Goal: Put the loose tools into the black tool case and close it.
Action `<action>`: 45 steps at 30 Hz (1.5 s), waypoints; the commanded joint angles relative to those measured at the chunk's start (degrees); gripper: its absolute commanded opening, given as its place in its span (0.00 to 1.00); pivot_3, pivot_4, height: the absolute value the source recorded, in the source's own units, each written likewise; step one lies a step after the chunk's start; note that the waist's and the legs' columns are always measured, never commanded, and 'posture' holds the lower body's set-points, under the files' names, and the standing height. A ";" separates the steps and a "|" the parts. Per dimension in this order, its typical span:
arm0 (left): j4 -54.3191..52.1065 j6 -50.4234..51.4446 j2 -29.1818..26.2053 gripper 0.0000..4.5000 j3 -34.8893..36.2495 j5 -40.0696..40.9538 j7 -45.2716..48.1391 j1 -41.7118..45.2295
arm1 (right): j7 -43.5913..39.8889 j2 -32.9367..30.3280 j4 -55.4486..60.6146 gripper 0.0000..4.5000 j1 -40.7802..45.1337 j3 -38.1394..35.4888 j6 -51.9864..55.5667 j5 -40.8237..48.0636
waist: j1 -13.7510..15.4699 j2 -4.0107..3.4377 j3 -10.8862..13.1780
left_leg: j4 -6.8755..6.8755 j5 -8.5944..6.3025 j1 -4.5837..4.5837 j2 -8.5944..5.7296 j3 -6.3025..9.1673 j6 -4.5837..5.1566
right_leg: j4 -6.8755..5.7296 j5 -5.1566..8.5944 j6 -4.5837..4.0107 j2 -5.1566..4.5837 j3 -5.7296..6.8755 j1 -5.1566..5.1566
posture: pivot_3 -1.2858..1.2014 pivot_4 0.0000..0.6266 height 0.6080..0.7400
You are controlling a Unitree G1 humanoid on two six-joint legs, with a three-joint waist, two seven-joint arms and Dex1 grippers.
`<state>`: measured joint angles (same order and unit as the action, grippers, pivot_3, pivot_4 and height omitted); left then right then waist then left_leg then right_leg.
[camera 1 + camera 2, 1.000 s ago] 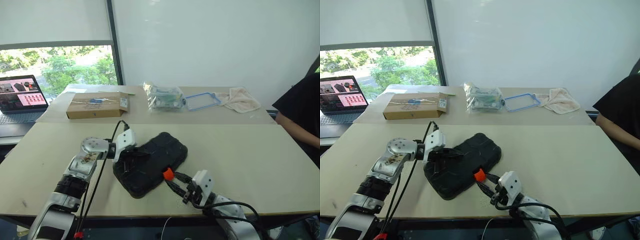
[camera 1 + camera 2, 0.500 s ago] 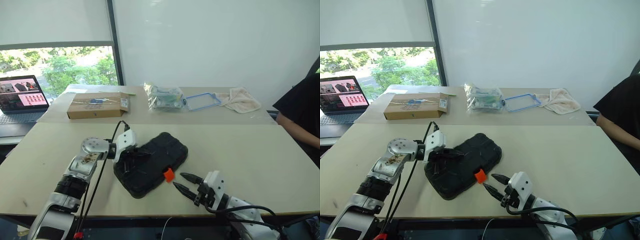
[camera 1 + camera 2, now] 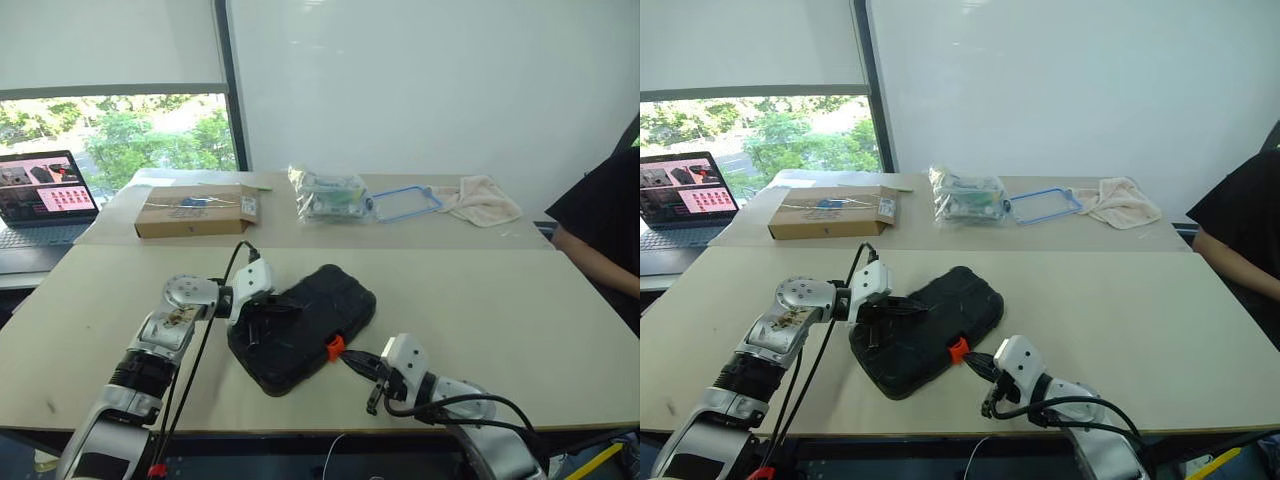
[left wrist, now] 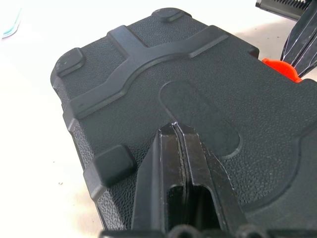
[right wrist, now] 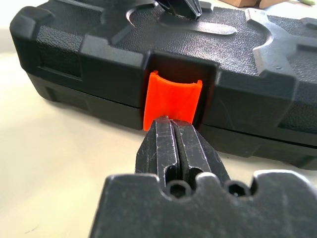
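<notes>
Beige surface [image 3: 480,290] carries the black tool case [image 3: 310,325], lid down, near its front edge. On the lid rests the left hand [image 4: 174,130], fingers pressed together (nothing between them). At the small orange latch [image 5: 172,101], the right hand [image 5: 173,126] touches, likewise pinched closed.

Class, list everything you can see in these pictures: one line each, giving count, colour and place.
black tool case: one, black, lid down, near table, centre.
orange latch: one, orange, case's near edge.
cardboard box: one, brown, far table, left.
plastic bag: one, clear, far table, middle.
blue-rimmed frame: one, beside the bag.
cloth: one, cream, far table, right.
laptop: one, open, far left.
person: one, dark sleeve, right edge.
left gripper: shut, on the lid.
right gripper: shut, tips at the latch.
</notes>
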<state>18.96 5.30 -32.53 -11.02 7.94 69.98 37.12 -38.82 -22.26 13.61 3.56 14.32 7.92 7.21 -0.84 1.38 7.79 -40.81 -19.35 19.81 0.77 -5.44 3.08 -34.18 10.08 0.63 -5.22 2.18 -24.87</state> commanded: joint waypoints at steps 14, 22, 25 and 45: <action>2.23 3.87 0.12 0.00 -4.09 -2.97 0.45 -2.57 | -0.15 3.97 -3.64 0.01 6.86 1.41 -2.71 -1.65 | -0.36 0.01 0.01 | 0.01 0.10 -0.52 0.10 -0.01 -0.16 | -0.26 0.06 0.10 0.08 -0.05 0.27 | 0.52 0.24 1.00; 0.94 9.56 -1.05 0.00 -5.43 -3.34 1.44 -3.29 | -0.34 6.53 -6.22 0.01 9.02 2.85 -3.32 -3.09 | -0.87 0.02 0.01 | 0.01 0.17 -0.64 0.15 0.03 -0.26 | -0.56 0.10 0.02 0.14 -0.11 0.25 | 0.52 0.24 1.00; 0.02 10.28 -1.26 0.00 -5.43 -3.23 1.34 -4.10 | -0.59 7.13 -6.99 0.01 9.80 3.08 -3.39 -3.14 | -1.21 0.02 0.01 | 0.01 0.17 -0.66 0.15 0.04 -0.27 | -0.71 0.17 -0.09 0.14 -0.12 0.21 | 0.52 0.24 1.00; -9.35 -5.54 -11.02 0.88 22.62 13.13 1.74 -25.76 | -16.47 -16.67 1.34 0.85 -6.63 -19.82 -10.46 9.74 | 0.00 -0.11 0.17 | 0.12 -0.06 0.19 0.11 0.10 -0.21 | -0.68 0.36 -0.39 -0.06 0.05 -0.65 | 0.52 0.24 1.00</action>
<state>11.18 1.42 -42.22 9.30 21.88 72.91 14.80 -53.06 -37.69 16.06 -3.09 -1.93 1.76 14.93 -0.84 1.27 7.96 -40.69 -19.45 20.00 0.87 -5.35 2.87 -34.82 10.45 0.24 -5.29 2.24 -25.52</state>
